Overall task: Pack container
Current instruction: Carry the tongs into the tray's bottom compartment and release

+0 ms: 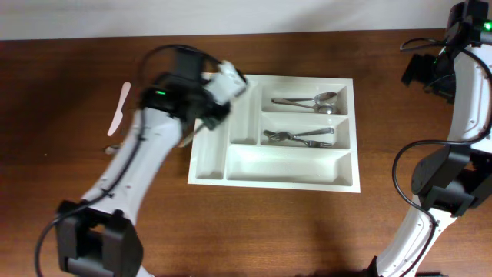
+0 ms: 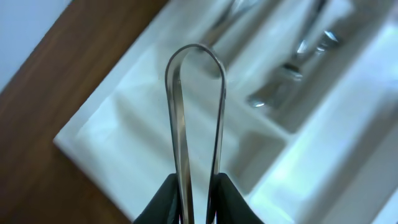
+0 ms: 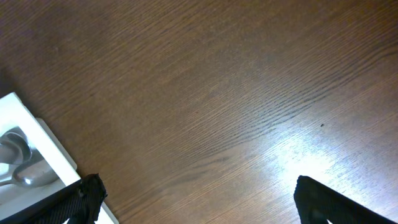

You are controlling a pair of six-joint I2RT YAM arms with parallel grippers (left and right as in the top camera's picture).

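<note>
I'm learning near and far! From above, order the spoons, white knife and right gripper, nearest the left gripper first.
1. Spoons, in the tray's top right compartment.
2. White knife, left of the tray.
3. Right gripper, far right corner.

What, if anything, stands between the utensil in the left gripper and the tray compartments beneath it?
Nothing visible does. The left gripper holds the metal utensil over the container's narrow compartments, whose visible parts look bare. The spoons and forks lie in wide compartments off to the side.
</note>
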